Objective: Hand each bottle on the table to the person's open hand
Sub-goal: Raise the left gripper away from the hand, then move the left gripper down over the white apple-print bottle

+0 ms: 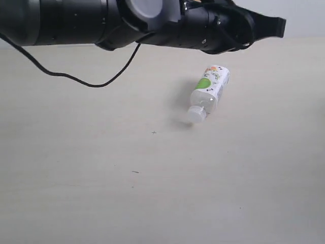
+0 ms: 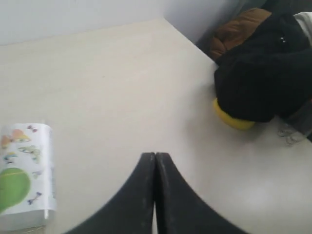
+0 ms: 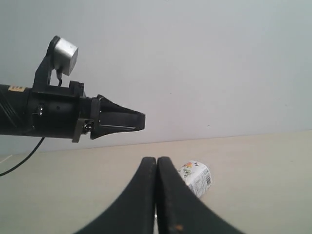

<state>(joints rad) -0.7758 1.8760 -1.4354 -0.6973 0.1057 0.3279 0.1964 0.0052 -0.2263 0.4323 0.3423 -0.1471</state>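
A white-capped bottle (image 1: pixel 209 93) lies on its side on the table (image 1: pixel 76 193). The left gripper (image 1: pixel 277 28) hangs above the table beyond it, fingers pressed together on nothing, and the right gripper (image 3: pixel 157 161) is likewise closed and empty. Lying loose and round, the bottle may roll away if the fingers come down unopened or off-centre

The left arm (image 1: pixel 76 20) is a thick matte-black cylinder with small screws (image 1: pixel 204 40), a grey round cap (image 1: pixel 144 10) and a thin black cable (image 1: pixel 76 79) hanging from it. A silver camera (image 3: pixel 63 48) on a black bracket (image 3: pixel 46 73) tops the wedge-shaped left tool (image 3: pixel 141 121), and the right tool (image 3: pixel 156 160) has two smooth black curved fingers (image 3: pixel 139 195)
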